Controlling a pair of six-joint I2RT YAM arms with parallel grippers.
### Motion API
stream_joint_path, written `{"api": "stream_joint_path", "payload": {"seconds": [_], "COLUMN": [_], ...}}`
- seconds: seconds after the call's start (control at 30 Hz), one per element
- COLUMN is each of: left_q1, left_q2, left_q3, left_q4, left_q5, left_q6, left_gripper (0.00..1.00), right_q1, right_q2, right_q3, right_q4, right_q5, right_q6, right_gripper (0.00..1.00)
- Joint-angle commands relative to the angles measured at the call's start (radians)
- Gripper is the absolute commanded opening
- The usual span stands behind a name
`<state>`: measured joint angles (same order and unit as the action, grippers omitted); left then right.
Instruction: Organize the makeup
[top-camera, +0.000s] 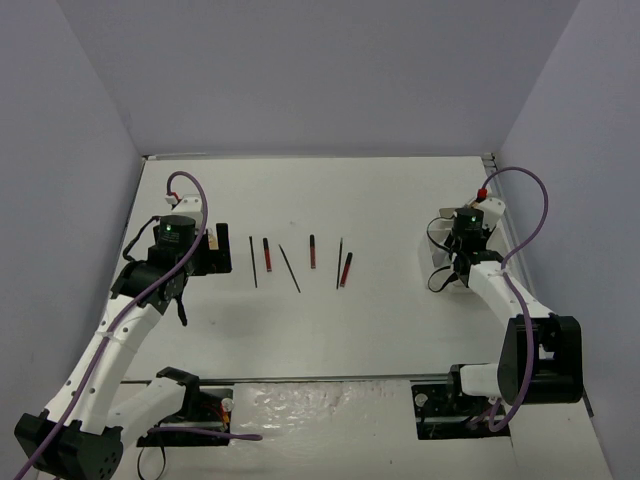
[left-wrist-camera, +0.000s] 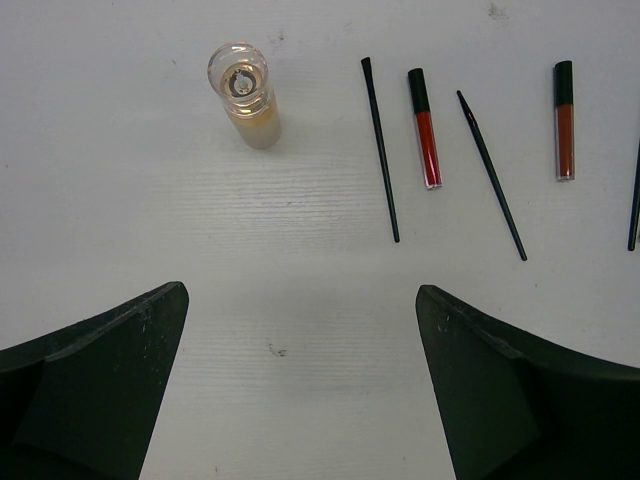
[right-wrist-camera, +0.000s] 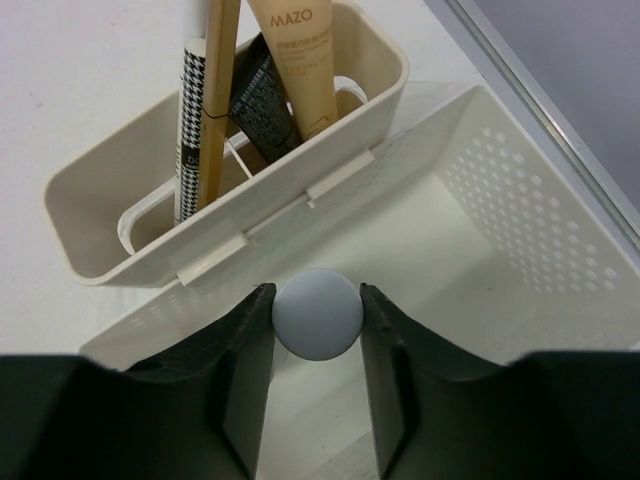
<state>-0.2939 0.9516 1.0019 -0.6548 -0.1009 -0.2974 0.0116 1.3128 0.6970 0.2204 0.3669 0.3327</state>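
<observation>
A beige bottle (left-wrist-camera: 245, 95) with a clear cap stands upright on the table, ahead and left of my left gripper (left-wrist-camera: 302, 295), which is wide open and holds nothing. To its right lie thin sticks in a row: a black stick (left-wrist-camera: 381, 150), a red tube (left-wrist-camera: 425, 125), a black pencil (left-wrist-camera: 492, 175) and a darker red tube (left-wrist-camera: 565, 120). The row of sticks (top-camera: 300, 262) sits mid-table. My right gripper (right-wrist-camera: 317, 295) is shut on a grey bottle (right-wrist-camera: 318, 312), seen end-on as a round grey top, held above the white tray (right-wrist-camera: 520, 200).
The tray's narrow side compartment (right-wrist-camera: 120, 200) holds a houndstooth stick (right-wrist-camera: 192, 110), a tan pencil (right-wrist-camera: 218, 90), a black tube (right-wrist-camera: 262, 105) and a beige tube (right-wrist-camera: 305, 60). The tray sits near the table's right edge rail (right-wrist-camera: 540, 100). Grey walls surround the table.
</observation>
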Motion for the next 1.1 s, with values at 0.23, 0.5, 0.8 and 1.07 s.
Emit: {"api": "stream_joint_path", "payload": {"seconds": [0.23, 0.5, 0.8, 1.07], "left_q1": [0.007, 0.008, 0.010, 0.034], "left_q2": [-0.012, -0.014, 0.037, 0.114], "left_q3": [0.029, 0.026, 0.039, 0.032], "left_q4": [0.029, 0.028, 0.033, 0.109], "left_q5": [-0.002, -0.005, -0.040, -0.052], "left_q6": [-0.016, -0.018, -0.031, -0.082], "left_gripper": [0.97, 0.97, 0.97, 0.97], "right_q1": [-0.007, -0.006, -0.002, -0.002], "right_q2": [-0.064, -0.170, -0.396, -0.638], "right_q3": [0.038, 0.126, 0.333, 0.371], "right_q4": [0.028, -0.093, -0.294, -0.349], "right_q5": [0.015, -0.041, -0.287, -0.432], "right_q6": [-0.005, -0.022, -0.086, -0.068], "right_gripper": [0.58, 0.69, 1.00, 1.00]}}
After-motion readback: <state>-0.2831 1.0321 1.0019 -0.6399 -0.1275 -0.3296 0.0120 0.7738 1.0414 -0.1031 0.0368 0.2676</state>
